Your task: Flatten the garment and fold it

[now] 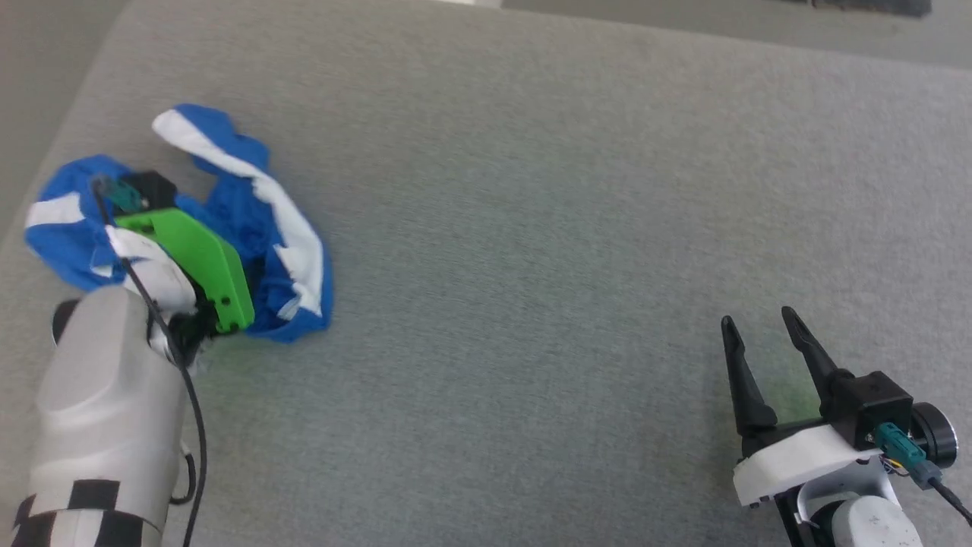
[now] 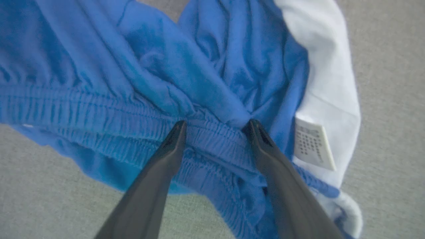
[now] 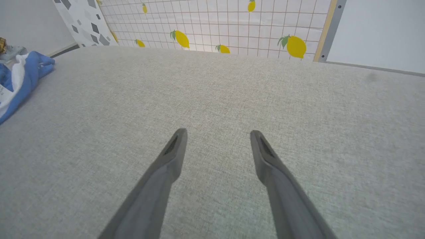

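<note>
Royal-blue cloth with white trim, bunched in a loose heap at the far left of the grey fabric-covered counter (image 1: 531, 228), close to its left edge: the garment (image 1: 235, 205). Crumpled, neither flattened nor folded. Longest across the head view, left to right, with a broad white stripe (image 1: 288, 220) slanting down the right side of the heap from upper left to lower right. Impossible to tell from there which end is waist and which is hem.

From the left wrist, the garment (image 2: 212, 66) up close, its gathered waistband (image 2: 99, 109) running from the left edge down toward the lower right and passing between the fingers (image 2: 166, 156). Small white tag (image 2: 312, 142) just right of the right-hand finger, on a white panel. Directly over the heap, the left gripper (image 2: 215, 127), fingers spread wide, tips at the waistband and straddling a stretch of it, not pinched on it. In the head view, a green mount (image 1: 205, 266) on that wrist covering the middle of the heap.

Well apart from the garment, at the lower right over bare counter, the right gripper (image 1: 759, 319), fingers (image 3: 279, 172) spread wide with nothing between them. From the right wrist, the garment (image 3: 30, 71) at the far left edge and a lemon-print panel (image 3: 295, 46) beyond the counter.
</note>
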Controlling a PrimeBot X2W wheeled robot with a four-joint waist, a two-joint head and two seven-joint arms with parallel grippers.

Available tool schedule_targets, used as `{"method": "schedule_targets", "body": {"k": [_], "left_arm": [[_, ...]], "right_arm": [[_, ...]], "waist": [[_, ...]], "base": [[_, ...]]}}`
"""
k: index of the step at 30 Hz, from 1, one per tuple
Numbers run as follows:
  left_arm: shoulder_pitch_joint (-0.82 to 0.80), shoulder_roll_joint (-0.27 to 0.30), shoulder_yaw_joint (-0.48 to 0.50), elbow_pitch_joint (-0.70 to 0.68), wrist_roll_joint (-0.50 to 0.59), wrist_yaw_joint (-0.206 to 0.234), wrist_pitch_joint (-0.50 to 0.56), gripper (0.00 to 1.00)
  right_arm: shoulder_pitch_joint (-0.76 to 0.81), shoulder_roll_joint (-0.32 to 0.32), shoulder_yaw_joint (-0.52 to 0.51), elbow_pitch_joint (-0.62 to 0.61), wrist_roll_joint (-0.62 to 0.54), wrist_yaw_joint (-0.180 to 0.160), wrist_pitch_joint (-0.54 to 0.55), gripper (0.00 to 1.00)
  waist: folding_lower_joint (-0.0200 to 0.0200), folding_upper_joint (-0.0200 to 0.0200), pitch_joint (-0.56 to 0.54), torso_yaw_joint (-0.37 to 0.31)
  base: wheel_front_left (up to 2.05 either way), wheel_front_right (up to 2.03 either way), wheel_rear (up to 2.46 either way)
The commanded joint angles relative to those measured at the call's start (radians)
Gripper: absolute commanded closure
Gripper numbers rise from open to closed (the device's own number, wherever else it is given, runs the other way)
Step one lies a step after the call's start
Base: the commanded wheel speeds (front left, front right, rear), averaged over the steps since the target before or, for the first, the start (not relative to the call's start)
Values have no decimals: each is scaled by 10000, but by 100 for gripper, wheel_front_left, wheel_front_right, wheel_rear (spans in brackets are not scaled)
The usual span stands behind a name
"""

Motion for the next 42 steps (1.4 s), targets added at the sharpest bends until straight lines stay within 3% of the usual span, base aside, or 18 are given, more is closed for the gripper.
{"method": "schedule_targets", "body": {"k": [1,5,6,7,14,19,25,32,37,42], "left_arm": [[84,14,-161,227,172,-42,85,0],[305,-202,-408,833,56,-91,341,0],[339,-202,-466,877,61,-102,224,57],[344,-202,-464,848,28,-112,-6,100],[-206,-86,-519,186,-434,-161,-2066,100],[-1019,163,-1299,-1279,-1098,-166,-2968,100],[-1514,186,-2534,-3397,-2073,-167,-3341,100],[-639,56,-4763,-4985,-3113,-168,-2436,100],[729,415,-6877,-5259,-3622,-168,-745,100],[1936,842,-8285,-5151,-4262,-168,1033,100]], "right_arm": [[-76,-10,2,-4,69,-15,-73,0],[-64,-10,8,85,70,-15,-72,0],[-80,-10,21,112,75,-15,-75,0],[-94,-10,26,130,87,-15,-80,0],[-128,-10,262,463,284,-15,-220,0],[-86,-10,513,857,697,-15,-448,0],[34,-10,582,1315,1069,-15,-710,0],[125,-10,434,1545,1245,-15,-880,0],[228,-10,363,1638,1324,-15,-941,0],[325,-10,284,1694,1376,-15,-970,0]], "waist": [[-2,0,328,-304],[-2,0,220,-244],[-2,0,153,-236],[-2,0,103,-227],[-2,0,-611,-216],[-2,0,-1267,-619],[-2,0,-1908,-1447],[-2,0,-2053,-2391],[-2,0,-1974,-2835],[-2,0,-1934,-2913]], "base": [[0,0,0],[0,0,0],[0,0,0],[0,0,0],[0,0,0],[0,0,0],[0,0,0],[0,0,0],[0,0,0],[0,0,0]]}}
